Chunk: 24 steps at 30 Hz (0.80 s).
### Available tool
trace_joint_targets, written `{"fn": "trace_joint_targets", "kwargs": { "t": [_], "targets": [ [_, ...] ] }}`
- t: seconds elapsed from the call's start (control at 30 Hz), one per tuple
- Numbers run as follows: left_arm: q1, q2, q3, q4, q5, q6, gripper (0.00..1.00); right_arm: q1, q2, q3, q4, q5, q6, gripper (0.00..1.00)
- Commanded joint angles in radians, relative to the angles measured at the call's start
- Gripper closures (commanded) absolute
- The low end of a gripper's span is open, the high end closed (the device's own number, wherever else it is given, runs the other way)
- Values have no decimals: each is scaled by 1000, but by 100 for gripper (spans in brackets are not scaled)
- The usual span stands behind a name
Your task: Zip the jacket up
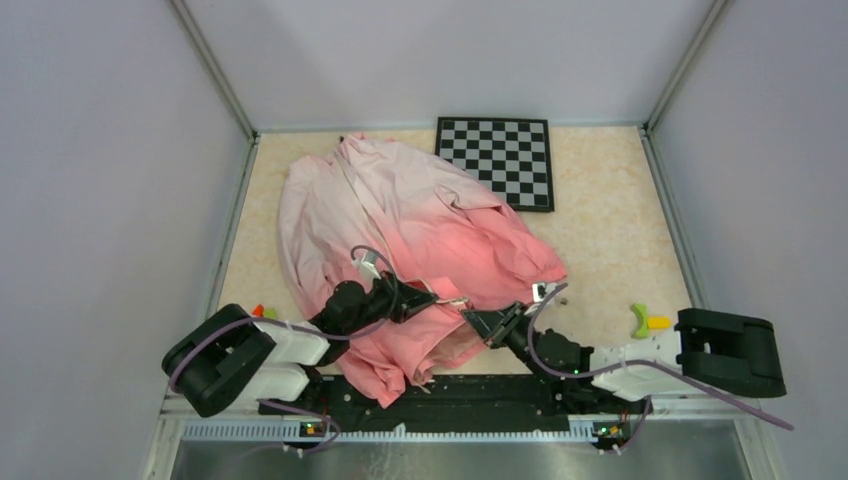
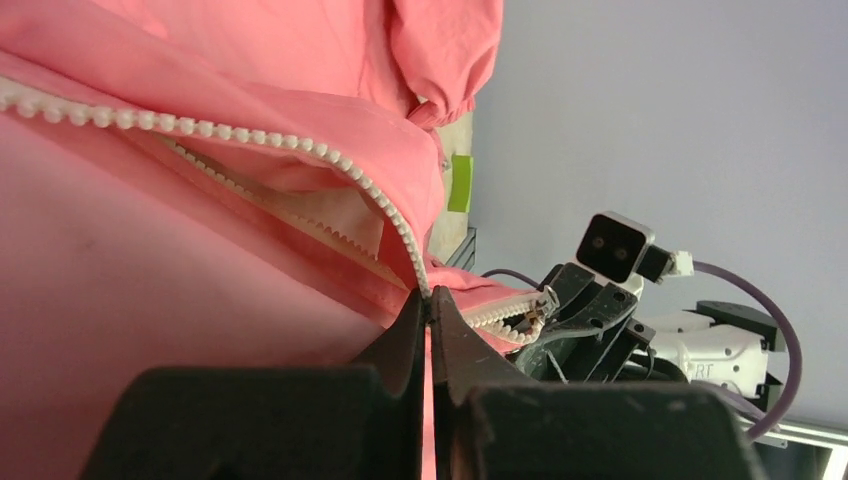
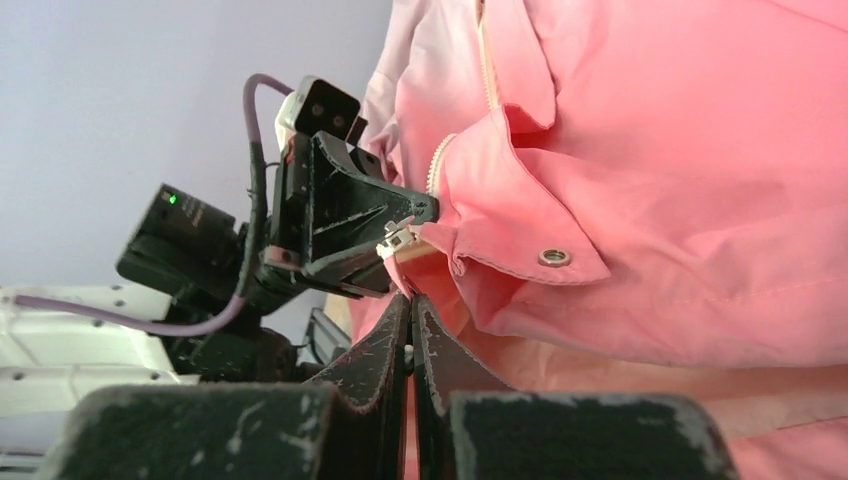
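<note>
Jacket lay mid-table, collar toward 11 o'clock and hem toward 6, just beside a checkerboard at 1. Left gripper and right gripper, each pinched shut on its zipper edge, met near the hem at 6.

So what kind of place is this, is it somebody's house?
Probably a robot test lab, not a home: plain grey walls box in the table, a checkerboard lies at the back, and two robot arms are bolted to the near edge.

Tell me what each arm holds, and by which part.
Both hold the jacket: left gripper on the zipper edge, right gripper by the zipper's bottom end.
</note>
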Motion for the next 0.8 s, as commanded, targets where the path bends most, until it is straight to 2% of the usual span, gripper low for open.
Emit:
{"fn": "trace_joint_targets", "kwargs": {
  "t": [0.0, 0.07, 0.2, 0.27, 0.37, 0.47, 0.53, 0.6, 0.67, 0.77],
  "targets": [
    [-47, 23, -37, 252, -105, 55, 100, -26, -115, -31, -128, 28, 119, 100],
    [-81, 56, -55, 355, -149, 62, 100, -61, -152, -22, -261, -25, 197, 100],
    [-150, 121, -102, 531, -277, 105, 100, -78, -214, -76, -258, -33, 283, 100],
    [-168, 156, -140, 612, -324, 135, 100, -78, -278, -84, -322, -24, 310, 100],
    [-174, 193, -154, 648, -330, 164, 100, -78, -387, -50, -467, -10, 287, 100],
    [-189, 210, -160, 643, -365, 197, 100, -78, -453, -57, -485, -6, 279, 100],
    [-190, 220, -167, 672, -373, 230, 100, -78, -483, -33, -568, -11, 276, 100],
    [-190, 219, -171, 676, -389, 249, 100, -80, -502, -54, -558, -8, 282, 100],
    [-190, 213, -167, 662, -391, 254, 100, -80, -500, -43, -539, -19, 243, 100],
    [-194, 210, -156, 649, -380, 251, 100, -80, -454, 54, -594, -67, 35, 100]
  ]
}}
